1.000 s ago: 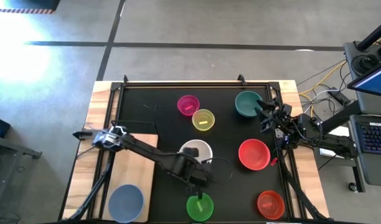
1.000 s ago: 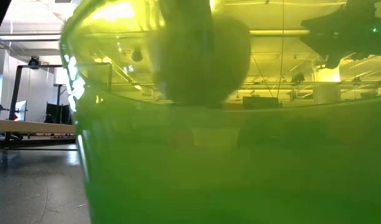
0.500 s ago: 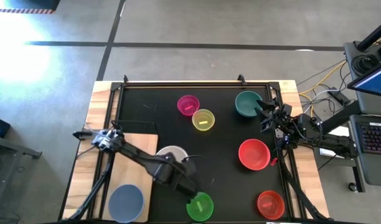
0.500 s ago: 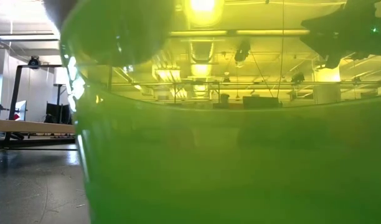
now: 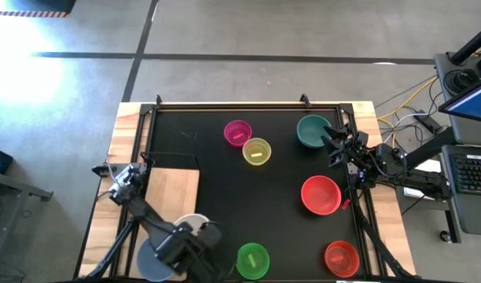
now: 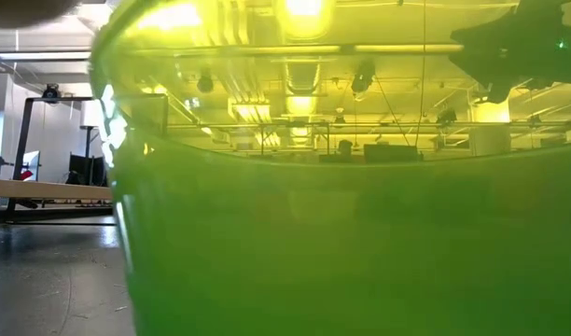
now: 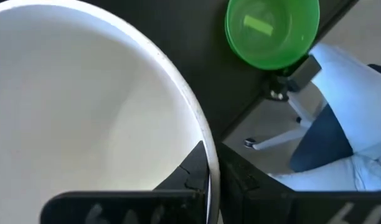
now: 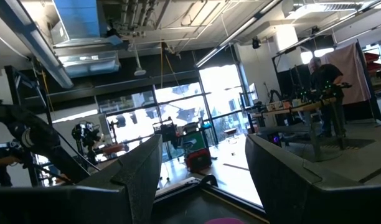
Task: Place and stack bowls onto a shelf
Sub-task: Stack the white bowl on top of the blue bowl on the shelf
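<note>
I have the shelf [image 5: 174,189] lying just ahead of my left gripper [image 5: 195,236], with the grey-blue bowl [image 5: 150,263] on its near end, right beside and partly under the load. The white bowl [image 7: 84,118] hangs in that gripper, fingers pinched over its rim, one inside and one outside. To nest it well, I judge I should centre it over the grey-blue bowl, keep it level, lower until it seats, then let go. The green bowl [image 5: 252,260] sits close on the gripper's other side, so I would avoid swinging that way. My right gripper [image 5: 340,144] waits beside the teal bowl [image 5: 312,130], its fingers apart.
</note>
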